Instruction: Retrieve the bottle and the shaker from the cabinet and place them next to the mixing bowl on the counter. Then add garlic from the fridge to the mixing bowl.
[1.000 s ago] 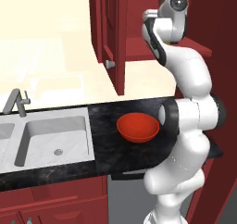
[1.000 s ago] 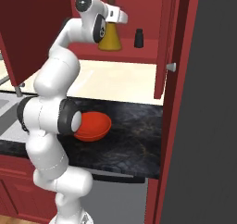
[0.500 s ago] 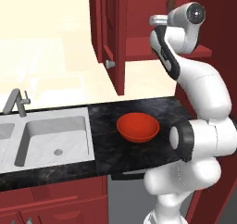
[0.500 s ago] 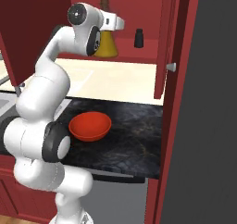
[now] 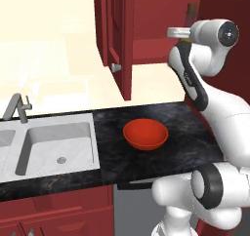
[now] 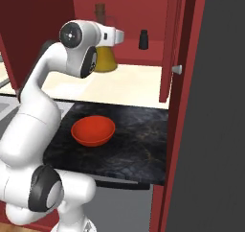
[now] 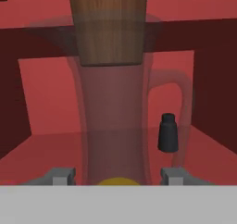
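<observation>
My fingers (image 7: 60,176) stand spread apart, one either side of the bottle (image 7: 113,102), whose yellow lower part sits right between them. I hold the bottle out in front of the cabinet (image 6: 143,15) shelf, the shaker (image 6: 143,39) near it. On the counter (image 5: 190,147) below sits the bowl (image 5: 145,134).

Both base views flank the mixing bowl (image 5: 145,134); the hand view faces the bottle (image 7: 113,102) closely.
</observation>
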You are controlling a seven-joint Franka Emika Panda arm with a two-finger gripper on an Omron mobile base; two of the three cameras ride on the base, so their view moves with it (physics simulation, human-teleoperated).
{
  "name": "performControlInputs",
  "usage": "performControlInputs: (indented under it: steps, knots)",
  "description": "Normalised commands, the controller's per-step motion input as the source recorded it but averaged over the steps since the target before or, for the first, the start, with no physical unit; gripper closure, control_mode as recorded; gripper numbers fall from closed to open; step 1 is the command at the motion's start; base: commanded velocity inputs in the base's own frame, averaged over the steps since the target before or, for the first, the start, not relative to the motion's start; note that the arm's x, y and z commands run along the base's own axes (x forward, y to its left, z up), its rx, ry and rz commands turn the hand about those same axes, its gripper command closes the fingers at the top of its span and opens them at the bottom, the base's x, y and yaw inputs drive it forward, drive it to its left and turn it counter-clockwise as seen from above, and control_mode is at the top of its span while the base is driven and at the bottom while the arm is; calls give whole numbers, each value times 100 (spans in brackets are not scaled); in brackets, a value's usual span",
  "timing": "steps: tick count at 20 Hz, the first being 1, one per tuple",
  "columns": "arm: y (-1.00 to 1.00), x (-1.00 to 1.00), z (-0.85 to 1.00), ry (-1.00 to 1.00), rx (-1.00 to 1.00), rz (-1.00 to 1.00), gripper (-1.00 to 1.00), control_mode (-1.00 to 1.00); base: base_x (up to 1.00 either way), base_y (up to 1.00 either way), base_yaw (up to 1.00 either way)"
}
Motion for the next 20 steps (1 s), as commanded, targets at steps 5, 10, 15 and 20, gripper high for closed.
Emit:
performControlInputs:
  steps: [5,10,15,20]
  knots:
    - [4,-75,-2,0,0,2,100,-100,0,0,0]
    - [0,-29,-77,8,-4,4,100,-100,0,0,0]
    - [0,-37,-92,13,-5,2,100,-100,0,0,0]
    - [0,-12,-77,12,-6,1,100,-100,0,0,0]
